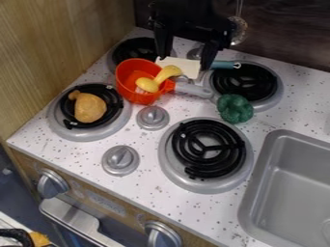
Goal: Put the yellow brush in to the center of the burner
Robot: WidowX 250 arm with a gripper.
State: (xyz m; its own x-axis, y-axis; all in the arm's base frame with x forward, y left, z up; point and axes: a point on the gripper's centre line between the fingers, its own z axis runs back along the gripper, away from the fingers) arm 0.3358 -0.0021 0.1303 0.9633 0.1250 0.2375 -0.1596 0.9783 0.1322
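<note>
High in the view, the black gripper (184,61) hangs open above the back of the stove, its two fingers spread apart over a white, flat-bladed utensil (184,66) with a blue handle. Just below and left of them, a yellow utensil (159,78) with rounded ends, which I cannot make out as a brush, rests in the red pot (136,98). Of the burners, the front right one (207,149) has bare black coils. A tan drumstick-shaped toy (89,107) lies on the left burner (63,129).
A green toy vegetable (234,108) sits by the back right burner (244,81), and the pot's grey handle (193,89) points right. The grey sink (260,171) is at the right edge. Two knobs stand between the burners; a wooden wall rises at left.
</note>
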